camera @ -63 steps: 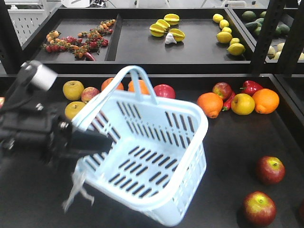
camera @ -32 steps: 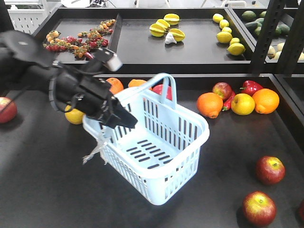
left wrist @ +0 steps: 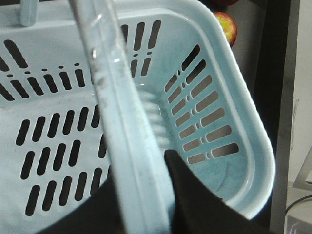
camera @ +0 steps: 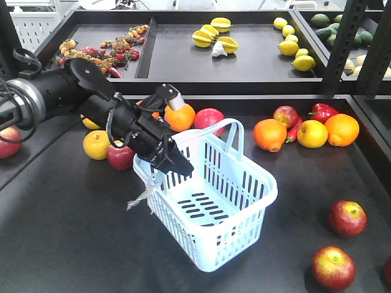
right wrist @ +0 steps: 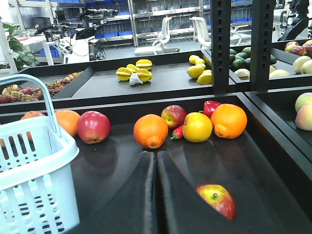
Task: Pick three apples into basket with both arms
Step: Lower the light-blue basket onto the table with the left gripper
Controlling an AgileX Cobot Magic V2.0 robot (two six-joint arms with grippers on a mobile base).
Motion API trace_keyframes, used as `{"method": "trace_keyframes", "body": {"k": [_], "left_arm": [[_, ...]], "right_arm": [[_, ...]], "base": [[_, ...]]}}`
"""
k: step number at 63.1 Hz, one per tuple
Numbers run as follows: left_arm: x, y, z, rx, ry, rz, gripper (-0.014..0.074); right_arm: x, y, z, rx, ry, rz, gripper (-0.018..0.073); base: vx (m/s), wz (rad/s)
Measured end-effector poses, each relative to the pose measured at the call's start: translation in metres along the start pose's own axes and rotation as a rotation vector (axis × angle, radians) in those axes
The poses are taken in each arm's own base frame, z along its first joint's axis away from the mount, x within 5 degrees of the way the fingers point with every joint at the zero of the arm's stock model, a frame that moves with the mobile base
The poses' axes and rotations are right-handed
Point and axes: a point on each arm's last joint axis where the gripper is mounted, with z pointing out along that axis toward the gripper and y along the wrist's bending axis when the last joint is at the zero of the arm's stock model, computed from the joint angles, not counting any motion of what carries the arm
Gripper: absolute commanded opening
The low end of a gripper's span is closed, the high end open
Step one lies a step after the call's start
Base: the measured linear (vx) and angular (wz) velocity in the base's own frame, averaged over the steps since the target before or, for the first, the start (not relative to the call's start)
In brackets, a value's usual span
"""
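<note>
1. The left gripper [camera: 171, 160] is clamped on the near handle [left wrist: 122, 146] of the basket [camera: 244, 201]. In the left wrist view, one black finger [left wrist: 195, 200] presses against the pale handle strip. The basket stands upright and empty and appears to rest on the black table [camera: 73, 244], roughly mid-table.
2. The right gripper [right wrist: 156, 161] has its two fingers together with only a thin seam between them, and it holds nothing. It does not show in the front view.
3. The coming move turns on one relation. The nearest apple [right wrist: 217, 199] lies on the table just to the right of the closed fingers, tipped on its side with its stem end towards the camera. The basket stands to that gripper's left. A pick therefore seems to call for opening, shifting right and down, then carrying the fruit leftward over the rim.
4. In the front view, a second apple [camera: 348, 218] and a third apple [camera: 333, 267] lie to the right of the basket, apart from it and from each other. Both are nearer the right arm. It cannot be told which of them the wrist camera sees.
5. Another red apple [camera: 6, 141] sits at the far left edge, on the side of the left arm [camera: 55, 94], which is occupied with the basket.
6. An orange [camera: 270, 134], a yellow fruit [camera: 312, 133] and a red pepper [camera: 322, 112] cluster at the back right. None of them belongs to the task.
7. No brand, label or writing can be read. The white tag string [camera: 142, 198] hanging from the basket shows no legible print.
</note>
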Motion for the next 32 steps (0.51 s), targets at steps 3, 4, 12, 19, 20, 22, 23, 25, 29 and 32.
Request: {"method": "trace_keyframes", "body": {"k": [3,4,12,19,20,22,23,25,29,32], "left_arm": [[0.0001,0.0002,0.0010,0.001,0.001,0.002,0.0073],[0.0001,0.0002,0.0010,0.001,0.001,0.002,0.0082],[0.0003,0.0024,0.0024,-0.009,-0.003,0.001,0.0195],[-0.0002,0.0034,0.0032,-0.012,-0.012,-0.002,0.0330],[-0.0003,0.0034,0.0032,-0.013,-0.014,-0.002,0.0356],[-0.0005,0.0033,0.0032,-0.011,-0.016,-0.004,0.0388],[-0.0006,0.0032,0.0032,-0.011,-0.017,-0.004,0.0404],[-0.0008,0.0034,0.0032,-0.012,-0.019,-0.005,0.0439],[-0.0010,0.0035,0.0032,-0.014,-0.021,-0.007,0.0485],[-0.0010,0.0035,0.0032,-0.014,-0.021,-0.010,0.0503]], "right_arm": [[0.0000,0.0000,0.0000,0.000,0.000,0.000,-0.0001],[0.0000,0.0000,0.0000,0.000,0.000,0.000,-0.0001],[0.0000,0.0000,0.0000,0.000,0.000,0.000,-0.0001],[0.0000,0.0000,0.0000,0.000,0.000,0.000,-0.0001],[0.0000,0.0000,0.0000,0.000,0.000,0.000,-0.0001],[0.0000,0.0000,0.0000,0.000,0.000,0.000,-0.0001],[0.0000,0.0000,0.0000,0.000,0.000,0.000,-0.0001],[0.0000,0.0000,0.0000,0.000,0.000,0.000,-0.0001],[0.0000,0.0000,0.0000,0.000,0.000,0.000,-0.0001],[0.0000,0.0000,0.0000,0.000,0.000,0.000,-0.0001]], "base": [[0.00,0.00],[0.00,0.00],[0.00,0.00],[0.00,0.00],[0.00,0.00],[0.00,0.00],[0.00,0.00],[0.00,0.00],[0.00,0.00],[0.00,0.00]]}}
